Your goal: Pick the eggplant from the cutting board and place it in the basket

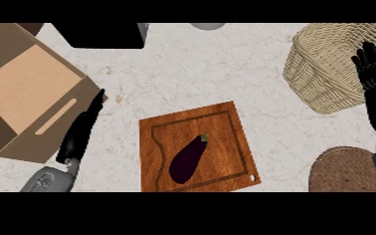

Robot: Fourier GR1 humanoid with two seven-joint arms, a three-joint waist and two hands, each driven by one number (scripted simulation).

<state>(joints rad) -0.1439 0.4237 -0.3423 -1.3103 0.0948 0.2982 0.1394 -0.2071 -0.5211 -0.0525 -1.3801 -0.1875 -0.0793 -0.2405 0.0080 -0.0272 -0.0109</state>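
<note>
A dark purple eggplant [188, 158] with a green stem lies diagonally on the wooden cutting board [228, 124] at the lower middle of the counter. The woven wicker basket [323, 69] stands at the upper right. My right hand [365, 74] shows at the right edge, fingers straight and pointing up, in front of the basket's right side and far from the eggplant. My left hand [81, 132] stretches up from the lower left with fingers straight, beside the cardboard box. Neither hand holds anything.
An open cardboard box [37, 89] fills the left side. A black object [103, 35] sits at the top edge, with a grey round thing [209, 26] beside it. A brown woven round object [341, 172] lies at the lower right.
</note>
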